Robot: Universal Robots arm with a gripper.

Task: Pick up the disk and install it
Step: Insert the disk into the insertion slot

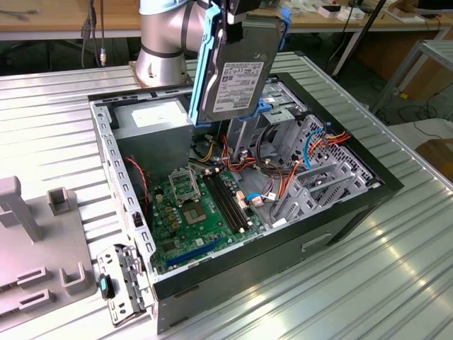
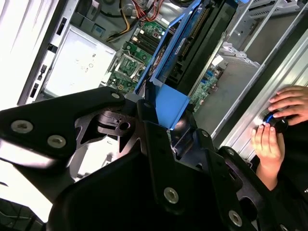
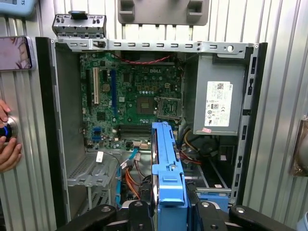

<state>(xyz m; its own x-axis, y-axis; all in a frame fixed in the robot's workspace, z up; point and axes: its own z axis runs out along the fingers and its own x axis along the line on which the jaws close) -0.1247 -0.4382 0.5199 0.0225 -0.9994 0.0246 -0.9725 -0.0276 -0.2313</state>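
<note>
Nearest the lens in both wrist views is the black body of my gripper (image 2: 166, 115), its two fingers closed narrowly on the blue end of the disk (image 2: 192, 43). The pads themselves are hidden behind the blue carrier rail, so where exactly they bite I can only infer; the grip appears to be across the carrier's short end.

In the exterior view, the disk (image 1: 237, 71) hangs upright from my gripper (image 1: 237, 10), label facing the camera, blue rails along both long edges. It is held in the air above the open computer case (image 1: 283, 248), over the region between the power supply (image 1: 152, 117) and the grey drive cage (image 1: 318, 170), and touches neither.

In the first wrist view, I look down the length of the disk (image 3: 166, 159) into the case. The motherboard (image 3: 130, 96) lies beyond it and the power supply (image 3: 216, 103) stands to one side; bundled coloured cables run beneath the disk's far end.

A person's hand (image 2: 267, 144) rests on a small round object on the ribbed table (image 1: 340, 297) just beside the case wall.

The pick-up is complete, as the disk is lifted clear and carried over the case. The installation is not done: the disk sits in no bay, and its rails are engaged with nothing.
</note>
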